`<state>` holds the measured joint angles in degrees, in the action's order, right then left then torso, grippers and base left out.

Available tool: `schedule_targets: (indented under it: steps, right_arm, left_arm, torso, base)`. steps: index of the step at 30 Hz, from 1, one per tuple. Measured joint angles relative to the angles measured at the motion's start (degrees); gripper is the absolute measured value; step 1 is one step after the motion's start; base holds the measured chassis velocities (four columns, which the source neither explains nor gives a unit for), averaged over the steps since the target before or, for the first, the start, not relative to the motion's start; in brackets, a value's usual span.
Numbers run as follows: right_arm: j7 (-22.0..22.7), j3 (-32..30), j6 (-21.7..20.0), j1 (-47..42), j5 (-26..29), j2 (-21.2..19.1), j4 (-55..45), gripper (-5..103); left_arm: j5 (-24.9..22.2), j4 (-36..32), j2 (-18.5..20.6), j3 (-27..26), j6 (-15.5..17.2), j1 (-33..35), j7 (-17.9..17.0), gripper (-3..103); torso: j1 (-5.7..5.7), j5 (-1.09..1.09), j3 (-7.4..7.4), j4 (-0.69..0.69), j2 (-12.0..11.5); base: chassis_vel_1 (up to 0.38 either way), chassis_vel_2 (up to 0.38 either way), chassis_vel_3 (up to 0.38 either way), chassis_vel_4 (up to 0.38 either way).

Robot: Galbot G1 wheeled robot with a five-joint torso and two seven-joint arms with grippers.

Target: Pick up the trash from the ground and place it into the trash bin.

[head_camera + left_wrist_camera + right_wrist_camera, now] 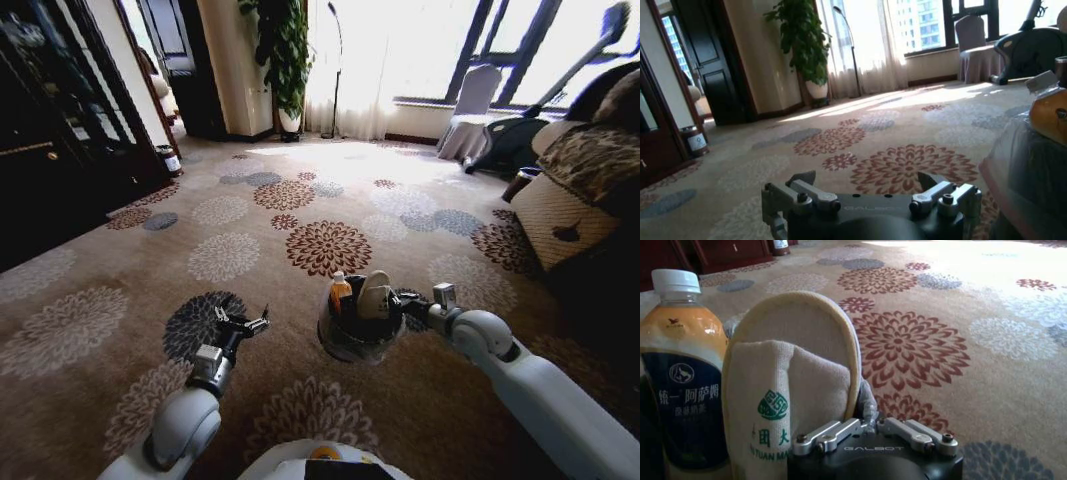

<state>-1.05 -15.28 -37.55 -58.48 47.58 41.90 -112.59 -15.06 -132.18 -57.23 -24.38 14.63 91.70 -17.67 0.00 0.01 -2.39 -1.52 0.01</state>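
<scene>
The trash bin (pixel 352 335) sits on the floral carpet (pixel 300 210) at lower centre of the head view, already holding a white-capped bottle (pixel 340 290) and a beige slipper (pixel 375 295), both standing upright with their long axes vertical. The right pincer (pixel 408 302) is at the bin's right rim, narrowed around the slipper: in the right wrist view its fingers (pixel 830 432) pinch the liner's edge (pixel 790 385), with the slipper just beside. So the held piece is the bin's own lined rim, directly ahead of that pincer. The left pincer (pixel 242 322) hovers over the carpet, left of the bin, spread wide and holding nothing; its fingers (pixel 800 192) show clear carpet between them.
</scene>
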Motion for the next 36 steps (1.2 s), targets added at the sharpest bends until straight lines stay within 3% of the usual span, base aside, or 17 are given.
schedule_targets:
  steps: [36]
  right_arm:
    - [0.0,0.0,-0.01,-0.01,0.02,0.0,0.03,1]
  left_arm:
    - [0.0,0.0,0.0,0.0,0.01,0.01,0.0,100]
  torso:
    - [0.0,-0.01,0.0,-0.01,0.0]
  base:
    - [0.0,0.0,0.0,0.0]
